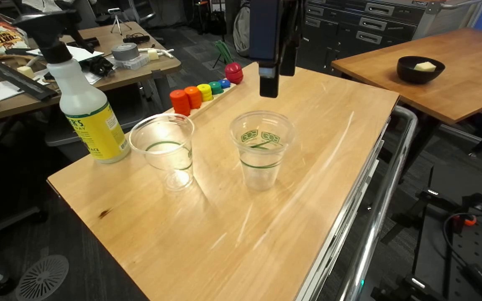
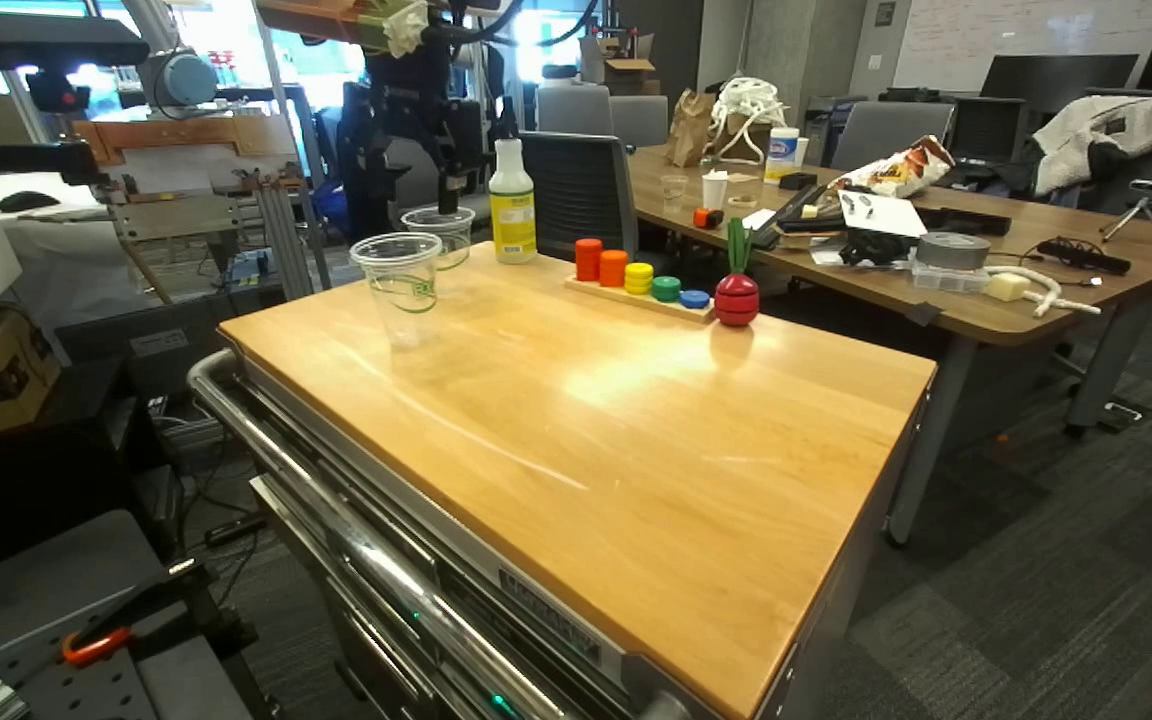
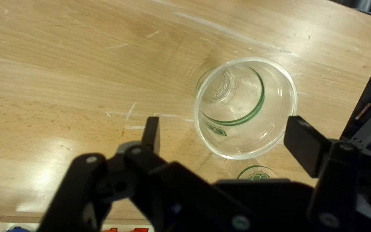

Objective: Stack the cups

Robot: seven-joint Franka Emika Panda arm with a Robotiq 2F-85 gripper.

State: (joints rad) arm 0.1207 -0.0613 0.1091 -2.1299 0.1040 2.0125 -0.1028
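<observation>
Two clear cups with green bands stand upright and apart on the wooden top. In an exterior view they are the left cup (image 1: 163,161) and right cup (image 1: 264,163). The right cup shows doubled rim lines; I cannot tell if a third is nested inside. In an exterior view they show as a nearer cup (image 2: 402,300) and a farther cup (image 2: 451,242). In the wrist view, one cup (image 3: 245,109) stands below and ahead of my gripper (image 3: 228,137); another cup (image 3: 254,170) is mostly hidden by the palm. My gripper (image 1: 278,81) is open, empty and above the cups.
A yellow-labelled spray bottle (image 1: 98,129) stands beside the left cup. A strip of coloured blocks (image 1: 199,96) with a red ball (image 1: 234,73) runs along the edge. A metal handle bar (image 1: 387,200) lines the opposite side. Cluttered and bare tables stand behind.
</observation>
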